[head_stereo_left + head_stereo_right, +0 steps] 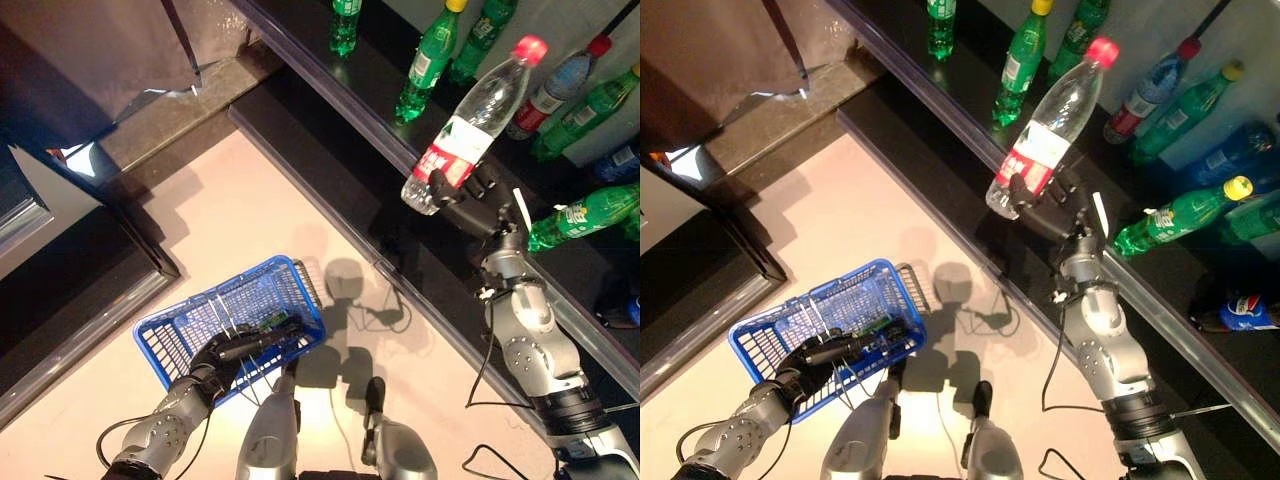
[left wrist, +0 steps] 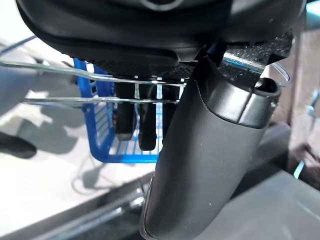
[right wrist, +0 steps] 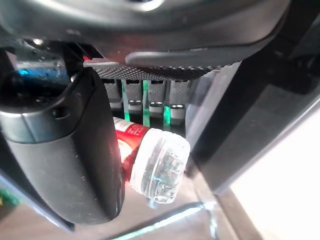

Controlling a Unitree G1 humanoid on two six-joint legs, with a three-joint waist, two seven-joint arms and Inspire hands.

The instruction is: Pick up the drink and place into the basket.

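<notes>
**Water bottle in my right hand, basket waiting in my left**

My right hand (image 1: 487, 212) is curled round the lower part of the clear water bottle (image 1: 468, 125), thumb and fingers closing on its red label. The bottle is lifted clear of the dark shelf (image 1: 350, 90), tilted, with its pink cap pointing up and away from me. The green bottles (image 1: 428, 60) stand on the shelf beyond it.

My left hand (image 1: 232, 351) is closed on the wire handles of the blue basket (image 1: 215, 310), which hangs low over the pale floor, well apart from the bottle.

The bottle looks full, so I judge it fairly heavy, with thin, smooth, slightly yielding plastic walls. Held at the label, it stays secure in my grip.
</notes>
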